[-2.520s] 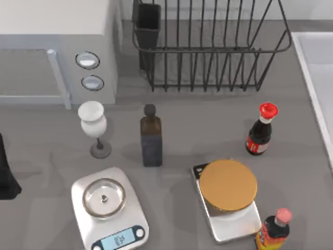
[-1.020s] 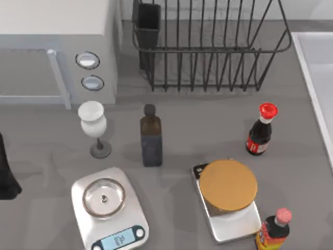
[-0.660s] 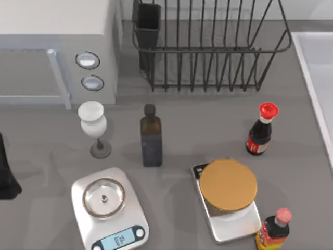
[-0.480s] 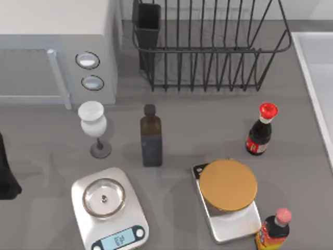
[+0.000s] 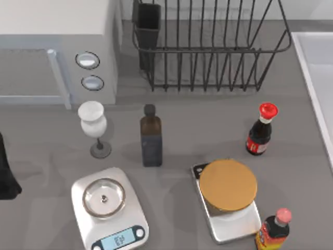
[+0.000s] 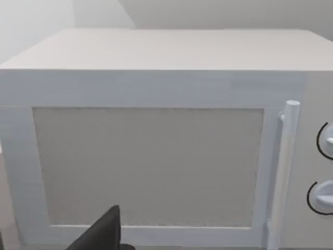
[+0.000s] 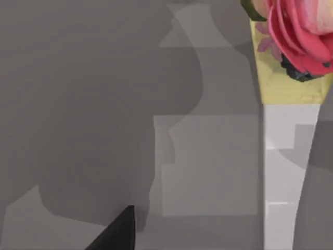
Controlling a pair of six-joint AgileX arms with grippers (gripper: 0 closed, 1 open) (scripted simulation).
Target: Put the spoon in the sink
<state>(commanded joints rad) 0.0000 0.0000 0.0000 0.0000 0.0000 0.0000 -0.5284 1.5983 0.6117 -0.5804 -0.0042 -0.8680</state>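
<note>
Left gripper (image 5: 6, 177) at frame's left edge, far from sink (image 5: 318, 78) upper right; jaw state unclear. Spoon unseen; bottles (image 5: 151, 136) risk toppling on any blind reach.

Kitchen: microwave (image 6: 156, 156), dish rack (image 5: 208, 47), sink (image 5: 315, 57).

The sink (image 5: 315, 62) lay at the bench's (image 5: 208, 125) right edge, with bare bench beside its rim. A red-capped bottle (image 5: 260, 131) stood nearest that approach. The wire rack (image 5: 208, 47) blocked the back, and two scales (image 5: 109, 208) and bottles crowded the front.
</note>
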